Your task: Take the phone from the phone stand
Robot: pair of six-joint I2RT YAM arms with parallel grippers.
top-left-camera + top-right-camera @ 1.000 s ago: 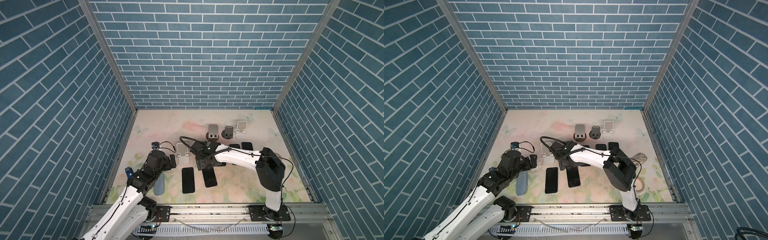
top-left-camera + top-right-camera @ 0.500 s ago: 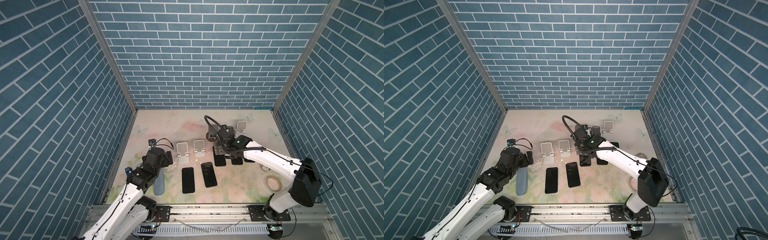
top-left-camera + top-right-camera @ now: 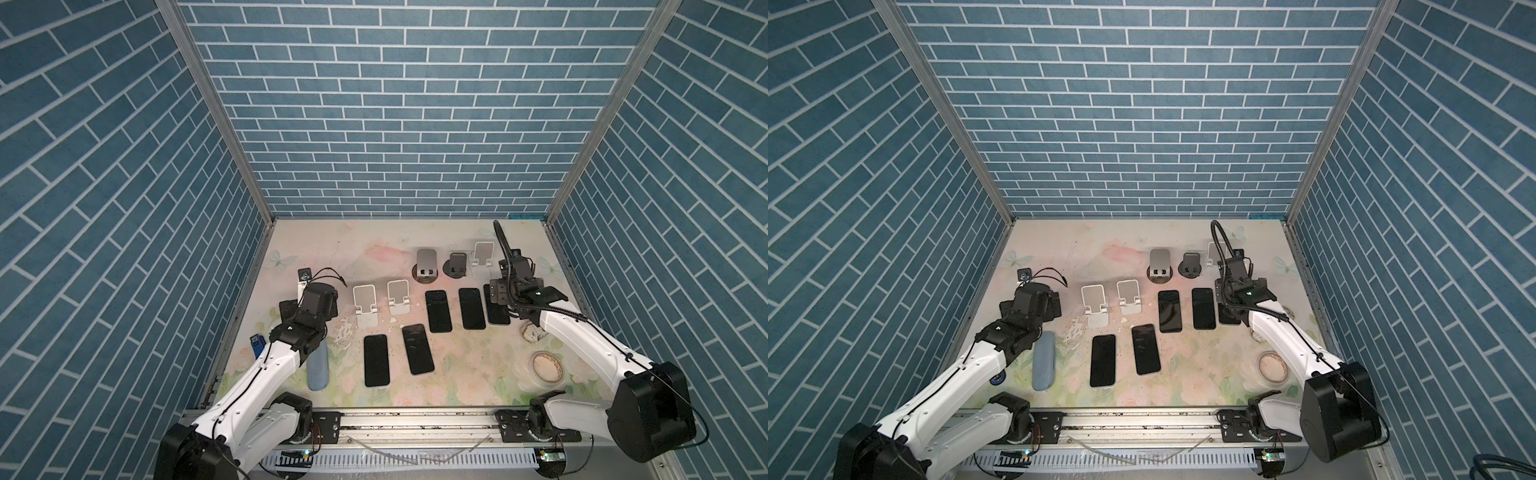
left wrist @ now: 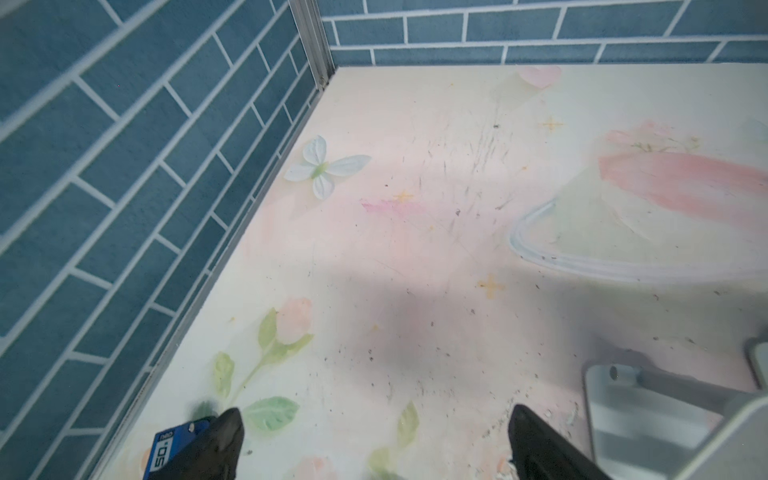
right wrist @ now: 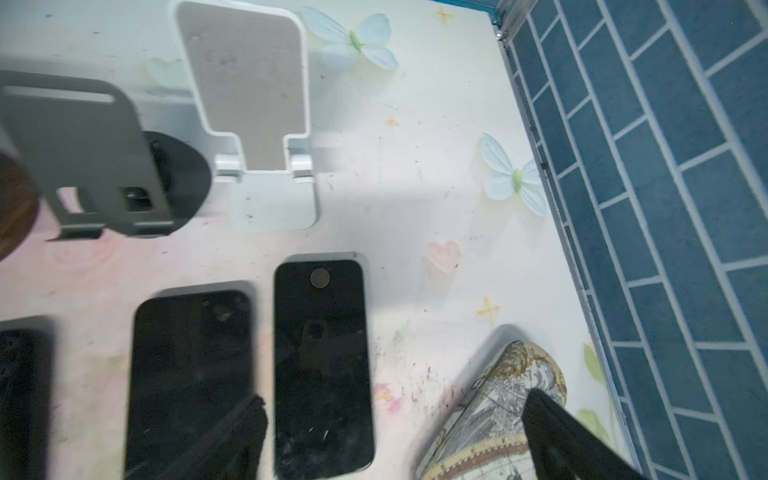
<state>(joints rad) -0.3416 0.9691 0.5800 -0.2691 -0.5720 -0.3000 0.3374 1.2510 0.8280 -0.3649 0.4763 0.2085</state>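
Several black phones lie flat, screen up, on the floral table; no stand in view bears one. The rightmost phone [image 3: 497, 316] [image 5: 322, 361] lies under my right gripper [image 3: 505, 296] [image 5: 395, 432], which hangs open above it with nothing between its fingers. Behind it an empty white phone stand [image 3: 483, 257] [image 5: 249, 104] and a dark stand [image 3: 457, 262] [image 5: 83, 158] are upright. My left gripper [image 3: 311, 305] [image 4: 376, 428] is open over bare table at the left, beside another empty white stand [image 3: 365, 305] [image 4: 665, 415].
A map-printed roll [image 3: 532, 332] [image 5: 498, 407] lies under my right arm, with a tape ring [image 3: 546, 366] nearer the front. A blue-grey case [image 3: 318, 365] lies at the front left. A grey stand on a round base [image 3: 426, 264] is at the back. Blue brick walls close three sides.
My right arm has swung from the white stands at the middle-left across to the far right, and its jaws have opened slightly. The left gripper has shifted a little toward the back.
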